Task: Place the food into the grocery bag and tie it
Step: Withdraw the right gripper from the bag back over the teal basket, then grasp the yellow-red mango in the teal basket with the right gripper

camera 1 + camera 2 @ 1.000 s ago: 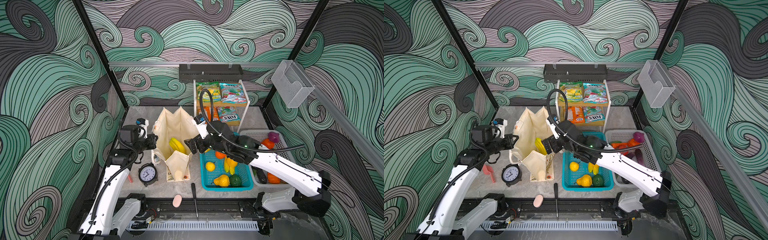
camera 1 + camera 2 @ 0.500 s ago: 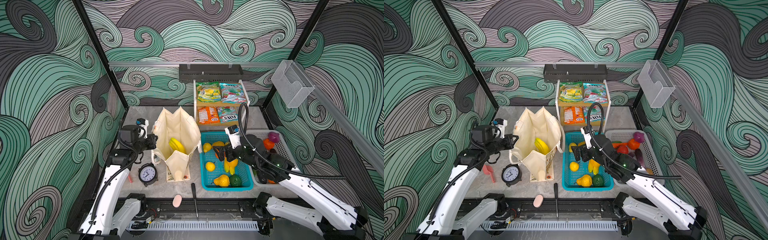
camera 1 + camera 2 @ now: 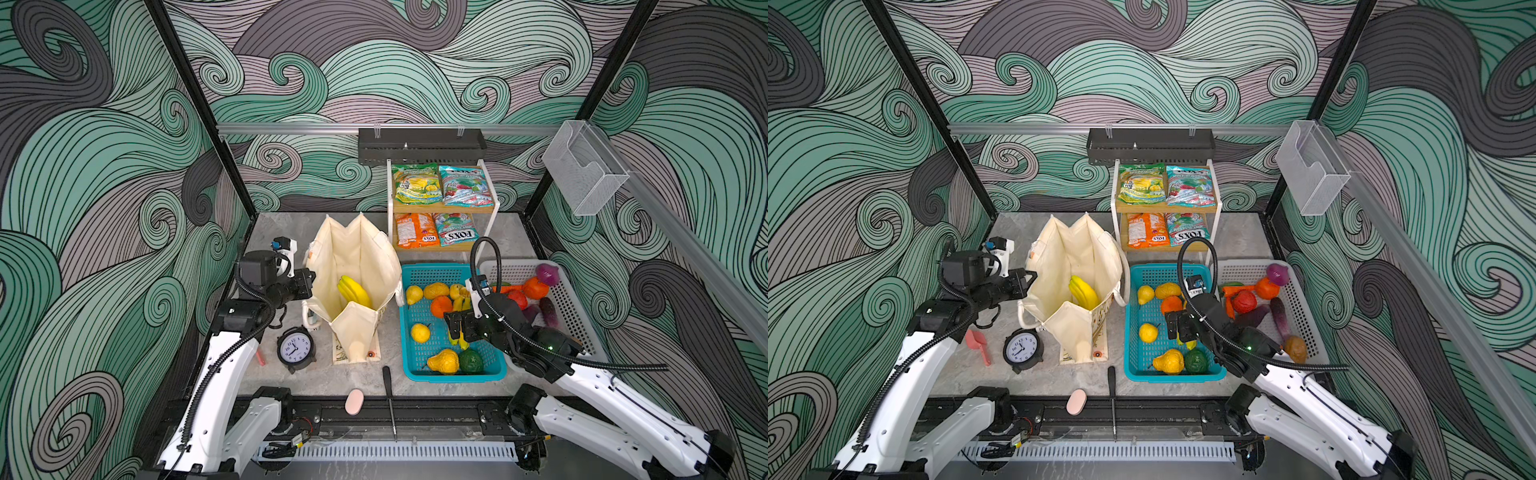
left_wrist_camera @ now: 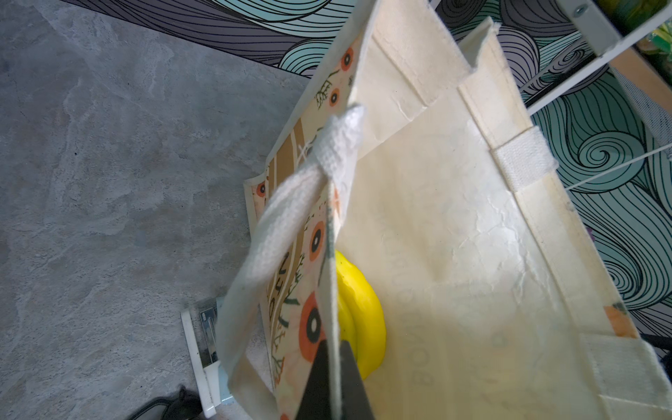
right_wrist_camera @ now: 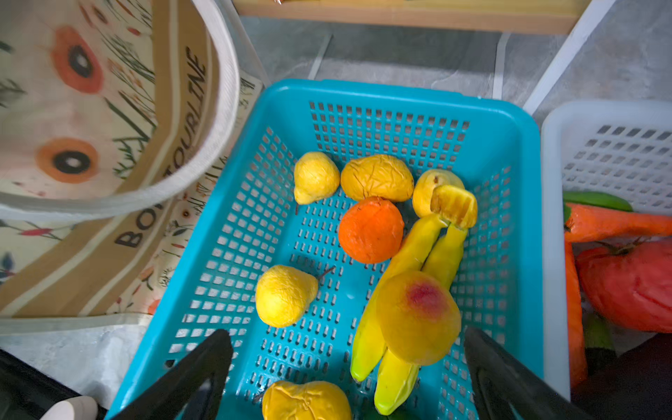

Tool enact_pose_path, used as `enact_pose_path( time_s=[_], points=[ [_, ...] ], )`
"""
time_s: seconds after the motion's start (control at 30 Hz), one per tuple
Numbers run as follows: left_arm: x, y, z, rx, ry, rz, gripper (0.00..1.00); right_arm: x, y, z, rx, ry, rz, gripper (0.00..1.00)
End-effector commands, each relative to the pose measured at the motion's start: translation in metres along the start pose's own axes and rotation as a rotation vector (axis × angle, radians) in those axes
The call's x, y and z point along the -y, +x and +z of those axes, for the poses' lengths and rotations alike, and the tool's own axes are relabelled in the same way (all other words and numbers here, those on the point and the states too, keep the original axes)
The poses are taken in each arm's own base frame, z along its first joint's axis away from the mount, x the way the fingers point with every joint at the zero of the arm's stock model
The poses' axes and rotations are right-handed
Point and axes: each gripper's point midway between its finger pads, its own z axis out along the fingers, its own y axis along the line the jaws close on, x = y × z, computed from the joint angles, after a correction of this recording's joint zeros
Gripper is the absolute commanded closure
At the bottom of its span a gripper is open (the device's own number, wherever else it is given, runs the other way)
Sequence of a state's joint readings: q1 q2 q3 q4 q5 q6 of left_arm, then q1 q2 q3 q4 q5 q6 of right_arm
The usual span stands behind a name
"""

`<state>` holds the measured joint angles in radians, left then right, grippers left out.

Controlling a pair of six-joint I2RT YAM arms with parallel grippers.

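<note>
Tabletop (image 3: 282, 232) w/ tote (image 3: 349, 253), clock (image 3: 295, 347) (teal basket (image 3: 453, 377))

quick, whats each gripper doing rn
left gripper: closed, clamping the top edge of the grocery bag.
right gripper: open, holding nothing, above the teal basket.

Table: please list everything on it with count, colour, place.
grocery bag: 1, cream, left of baskets, open
banana bunch: 1, yellow, inside bag
teal basket: 1, teal, beside bag
toy fruit: several, mostly yellow, in teal basket
white basket: 1, white, rightmost
toy vegetables: several, red, orange, purple, in white basket
snack packets: 4, green-yellow, orange, teal, behind baskets
alarm clock: 1, black, near bag
scoop: 1, pink, left of clock
screwdriver: 1, black, front edge
pink pad: 1, pink, front edge
left gripper: 1, black, shut on bag rim
right gripper: 1, black, open over teal basket
</note>
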<state>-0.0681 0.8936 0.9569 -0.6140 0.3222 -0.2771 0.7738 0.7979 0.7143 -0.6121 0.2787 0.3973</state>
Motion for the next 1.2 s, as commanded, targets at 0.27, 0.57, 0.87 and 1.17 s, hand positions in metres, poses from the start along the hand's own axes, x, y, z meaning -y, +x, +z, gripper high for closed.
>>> enact_pose_path(
  time_s=[0.27, 0.57, 0.87, 1.17],
  points=[
    [0.008, -0.01, -0.007, 0.051, 0.029, 0.03, 1.0, 0.025, 0.022, 0.029, -0.075, 0.17, -0.043, 0.04],
    [0.009, -0.008, -0.005, 0.041, 0.035, 0.028, 1.0, 0.027, 0.04, 0.053, -0.144, 0.18, -0.043, 0.1],
    [0.009, -0.009, -0.005, 0.044, 0.036, 0.031, 1.0, 0.022, 0.049, 0.068, -0.19, 0.173, -0.048, 0.15],
    [0.011, -0.009, -0.006, 0.044, 0.046, 0.034, 1.0, 0.03, 0.058, 0.078, -0.237, 0.235, -0.058, 0.18]
  ],
)
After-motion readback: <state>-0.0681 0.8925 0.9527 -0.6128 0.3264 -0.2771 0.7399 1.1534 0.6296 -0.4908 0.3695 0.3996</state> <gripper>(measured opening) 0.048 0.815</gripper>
